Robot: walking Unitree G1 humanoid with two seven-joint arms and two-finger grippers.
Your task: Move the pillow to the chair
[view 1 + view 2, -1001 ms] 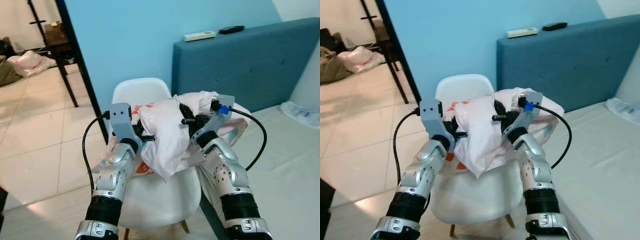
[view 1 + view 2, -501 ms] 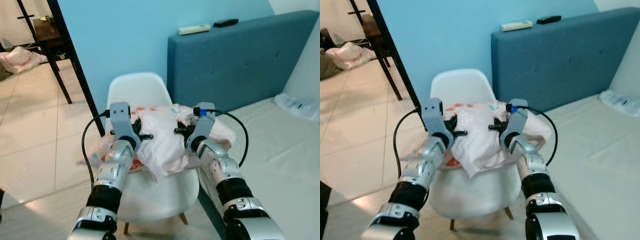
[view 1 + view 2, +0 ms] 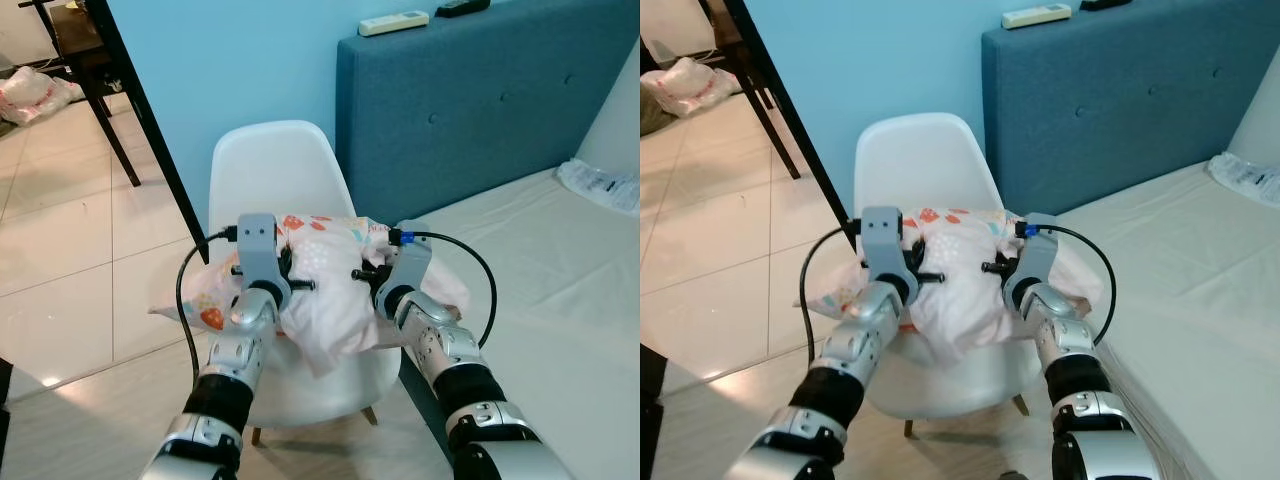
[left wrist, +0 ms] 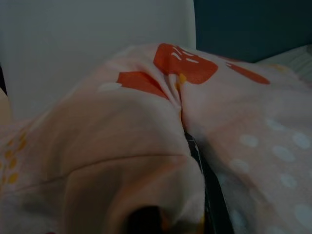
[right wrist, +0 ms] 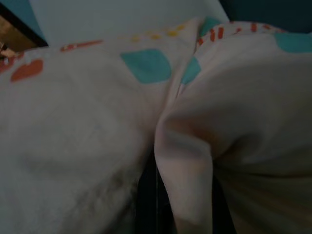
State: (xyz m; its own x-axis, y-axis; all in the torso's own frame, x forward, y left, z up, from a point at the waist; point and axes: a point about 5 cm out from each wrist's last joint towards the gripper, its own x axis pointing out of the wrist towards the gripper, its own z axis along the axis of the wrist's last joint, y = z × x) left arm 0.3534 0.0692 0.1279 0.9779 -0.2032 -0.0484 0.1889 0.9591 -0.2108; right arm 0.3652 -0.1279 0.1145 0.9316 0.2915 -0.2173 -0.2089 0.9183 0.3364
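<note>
Pillow (image 3: 330, 290), soft, pale pink with orange strawberries and teal patches, now being lowered just above the seat of the white moulded plastic chair (image 3: 270, 170), pinched from both sides. Nearest, at six o'clock in the head views: two silver arms reaching forward and converging on the cloth. Left gripper (image 3: 283, 283) at about nine o'clock of the pillow, right gripper (image 3: 368, 274) at about three o'clock, black fingers (image 3: 299, 285) of each buried in bunched fabric. Closed tight on folds of the cover, to judge by the wrist views: a ridge of cloth gathered straight ahead of each camera, a dark finger (image 4: 207, 195) just visible under the crease on the left, another dark finger (image 5: 146, 195) showing beneath the fold on the right. Two-sided hold apparently chosen because a limp cushion sags and slips from a single pinch; held by folds near the middle, kept level for setting down.

Long axis running nine to three o'clock, across the seat, wider than the seat itself: one floppy corner hanging past the chair edge toward eight o'clock, the other end spilling over toward the cream mattress (image 3: 560, 290) at four o'clock. A loose flap drooping over the seat, short of the front rim, at six o'clock.

Farther, at twelve o'clock: chair back standing upright behind the pillow, then the plain blue wall (image 3: 250, 60). At one to two o'clock, the padded dark blue headboard (image 3: 480, 100). Probably only lowering and release left to do.
</note>
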